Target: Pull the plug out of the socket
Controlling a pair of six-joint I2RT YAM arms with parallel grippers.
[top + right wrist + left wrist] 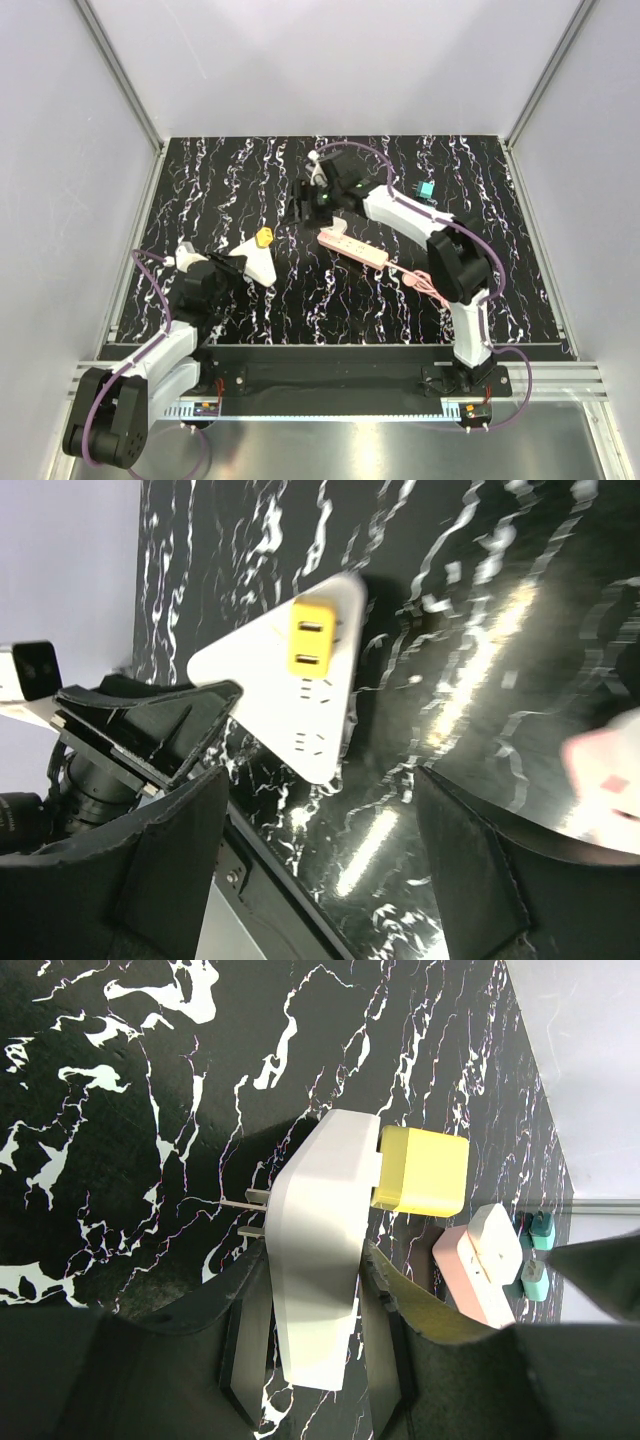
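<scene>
The white rounded-triangle socket (256, 264) lies at the left of the black marbled table with a yellow plug (265, 238) stuck in its far end. In the left wrist view the socket (320, 1230) sits between my left gripper's fingers (245, 1330), both pads against its sides; the yellow plug (420, 1170) projects from its right face and two metal prongs point left. My left gripper (232, 266) is shut on the socket. My right gripper (308, 205) is open and empty at mid-table, well apart. Its view shows the socket (290, 695) and plug (310, 645) ahead of the gripper (320, 850).
A long pink power strip (355, 248) with a pink cord lies at the table's middle, just right of the socket; it also shows in the left wrist view (480, 1275). A small teal adapter (426, 191) lies at the far right. Grey walls enclose the table.
</scene>
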